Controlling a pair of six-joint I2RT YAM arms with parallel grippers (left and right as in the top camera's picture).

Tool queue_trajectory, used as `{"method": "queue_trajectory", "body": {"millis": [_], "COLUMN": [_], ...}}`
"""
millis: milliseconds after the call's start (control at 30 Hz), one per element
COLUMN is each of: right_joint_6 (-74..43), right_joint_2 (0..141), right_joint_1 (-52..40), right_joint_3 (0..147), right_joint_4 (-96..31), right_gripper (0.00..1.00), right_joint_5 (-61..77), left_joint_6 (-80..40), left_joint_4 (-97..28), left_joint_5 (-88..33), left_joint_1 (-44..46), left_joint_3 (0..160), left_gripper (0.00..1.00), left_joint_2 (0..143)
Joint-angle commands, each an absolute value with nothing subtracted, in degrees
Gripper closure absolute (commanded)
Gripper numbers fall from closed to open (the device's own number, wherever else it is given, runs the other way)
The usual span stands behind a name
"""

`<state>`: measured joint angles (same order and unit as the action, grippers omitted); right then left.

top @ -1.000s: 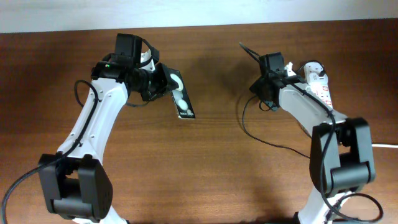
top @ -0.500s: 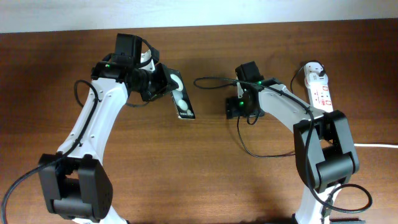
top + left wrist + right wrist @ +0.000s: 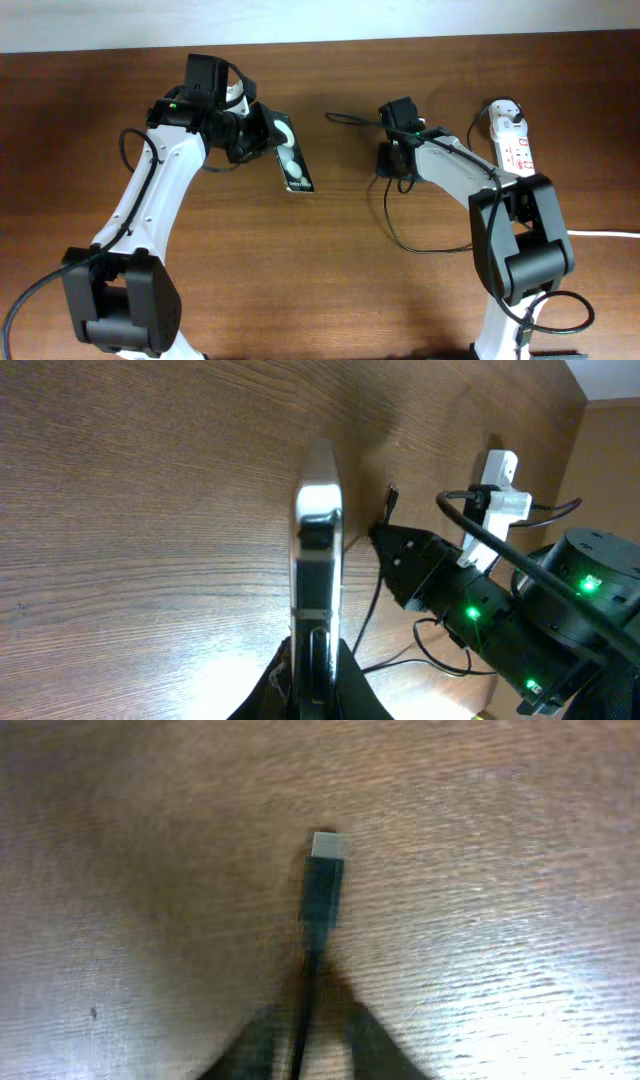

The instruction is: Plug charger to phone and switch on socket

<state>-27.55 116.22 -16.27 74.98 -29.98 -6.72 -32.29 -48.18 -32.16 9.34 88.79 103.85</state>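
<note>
My left gripper (image 3: 262, 135) is shut on the black phone (image 3: 291, 157), which hangs tilted above the table with its white blobs facing up. In the left wrist view the phone (image 3: 318, 550) stands edge-on between the fingers (image 3: 316, 660). My right gripper (image 3: 388, 160) is closing on the charger cable (image 3: 395, 215). In the right wrist view the connector tip (image 3: 322, 885) sticks out ahead of the fingers (image 3: 300, 1040), over bare wood. The tip is to the right of the phone, apart from it. The white socket strip (image 3: 515, 145) lies at the far right.
The socket's white adapter (image 3: 497, 480) shows in the left wrist view behind the right arm. A thick white cord (image 3: 610, 235) leaves at the right edge. A pale wall runs along the table's far edge.
My right gripper swung left from beside the socket toward the phone with the charger, and came down close to the table. The left arm and the phone have not moved.
</note>
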Motion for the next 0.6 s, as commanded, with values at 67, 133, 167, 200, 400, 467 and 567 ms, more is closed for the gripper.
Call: {"method": "queue_trajectory", "body": {"millis": [67, 133, 167, 200, 400, 467, 567], "right_joint_6": [-28.2, -28.1, -27.9, -27.2, -23.8, -20.6, -17.4], "right_joint_2": [117.6, 114.7, 111.4, 107.0, 80.5, 75.7, 74.8], "right_joint_1": [-16.1, -15.7, -15.2, -14.5, -13.9, -15.6, -27.5], "right_joint_3": [74.1, 74.4, 74.4, 74.4, 74.4, 74.3, 71.2], "right_joint_4": [-30.1, -29.5, -30.0, -31.6, -52.1, -56.4, -53.0], "right_gripper": [0.96, 0.96, 0.96, 0.96, 0.96, 0.96, 0.96], "right_joint_5": [-6.4, 0.3, 3.3, 6.3, 13.1, 15.3, 15.2], "left_joint_6": [-31.2, -31.2, -31.1, -31.1, -31.9, -33.0, -37.1], "left_joint_4": [-49.3, -49.7, -48.5, -45.2, -28.4, -25.6, -14.6], "left_joint_5": [-33.3, -33.7, -33.7, -35.1, -45.4, -48.8, -60.8], "left_joint_1": [9.2, 9.2, 9.2, 9.2, 9.1, 9.0, 9.2], "left_joint_3": [88.9, 88.9, 88.9, 88.9, 88.9, 88.9, 88.9], "left_gripper": [1.0, 1.0, 1.0, 1.0, 1.0, 1.0, 1.0], "left_joint_2": [104.1, 104.1, 104.1, 104.1, 104.1, 104.4, 106.1]}}
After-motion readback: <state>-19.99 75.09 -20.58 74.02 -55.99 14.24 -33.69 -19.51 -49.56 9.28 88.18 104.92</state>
